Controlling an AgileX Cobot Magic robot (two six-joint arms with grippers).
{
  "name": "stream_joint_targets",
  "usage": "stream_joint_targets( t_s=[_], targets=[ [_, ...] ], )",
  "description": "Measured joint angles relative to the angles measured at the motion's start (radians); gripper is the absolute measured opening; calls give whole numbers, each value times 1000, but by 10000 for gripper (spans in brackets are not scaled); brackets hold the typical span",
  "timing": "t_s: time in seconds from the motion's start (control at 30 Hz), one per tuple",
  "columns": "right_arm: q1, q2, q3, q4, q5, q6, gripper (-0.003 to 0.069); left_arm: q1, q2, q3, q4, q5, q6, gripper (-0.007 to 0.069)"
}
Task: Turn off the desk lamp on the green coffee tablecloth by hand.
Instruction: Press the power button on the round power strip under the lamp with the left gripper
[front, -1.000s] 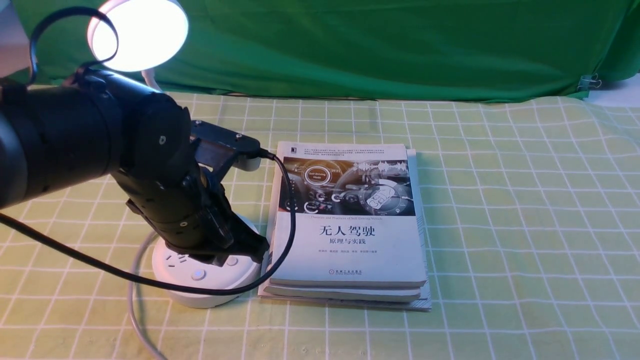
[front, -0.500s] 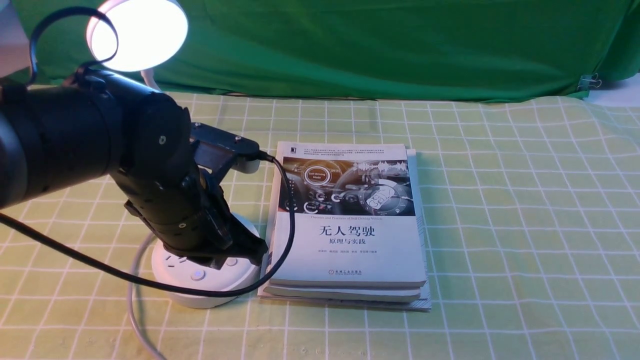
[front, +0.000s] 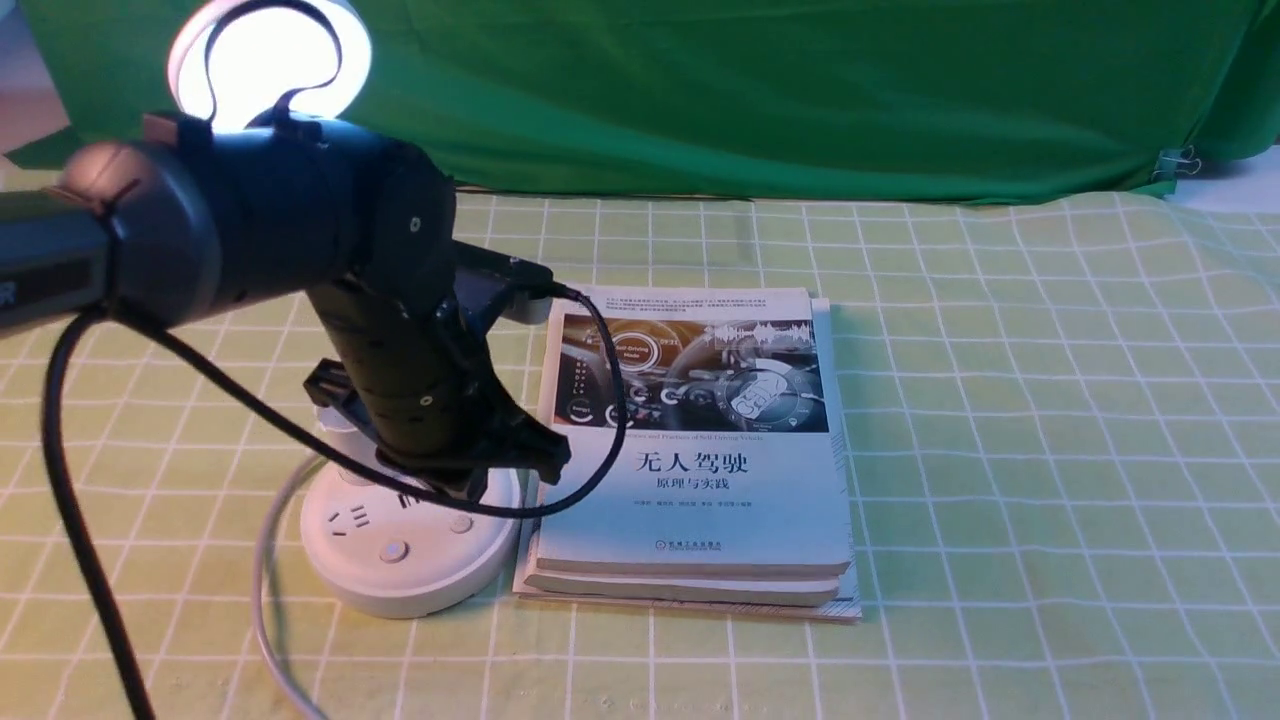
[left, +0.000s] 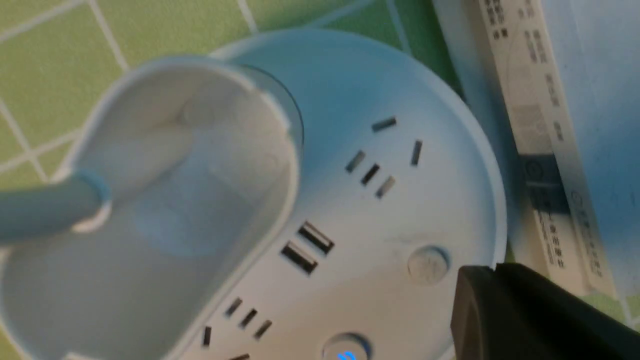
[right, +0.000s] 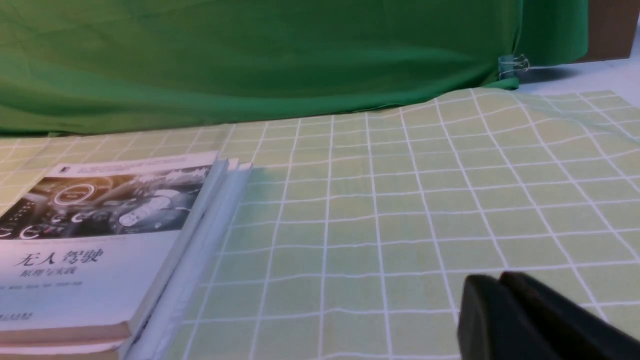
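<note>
The desk lamp stands at the left on the green coffee tablecloth (front: 1000, 400). Its disc head (front: 265, 60) is lit. Its round base (front: 345, 565) shows sockets and two buttons (front: 393, 550). In the left wrist view I see the cup (left: 175, 200), a plain button (left: 427, 262) and a blue-lit button (left: 345, 350). My left gripper (front: 545, 460) is shut and empty. It hovers over the base's right rim, beside the plain button (left: 495, 270). My right gripper (right: 500, 280) is shut and empty, low over the cloth, out of the front view.
A stack of books (front: 700, 450) lies right beside the lamp base. The lamp's grey cord (front: 262, 600) runs off the front edge. My arm's black cable (front: 70, 520) hangs at the left. A dark green backdrop (front: 800, 90) hangs behind.
My left arm has swung right, bringing the gripper tip toward its right rim. The lamp head stays lit.
</note>
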Motion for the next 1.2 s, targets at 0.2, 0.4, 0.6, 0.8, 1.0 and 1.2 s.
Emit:
stream_joint_targets(
  t_s=[0.2,0.4,0.6,0.8,1.0,1.2],
  targets=[
    [0,0,0,0,0,-1,29,0,49,-12,9,7,10,6],
    [0,0,0,0,0,-1,29,0,90,-15,24,-2,10,6],
    [0,0,0,0,0,-1,29,0,105,-28,25,2,10,6],
    [0,0,0,-1,0,0,29,0,61,-27,42,3,6,6],
    [0,0,0,-1,1,0,29,0,17,-27,50,3,-4,6],
    [0,0,0,-1,1,0,29,0,83,-27,42,3,-6,6]
  ],
)
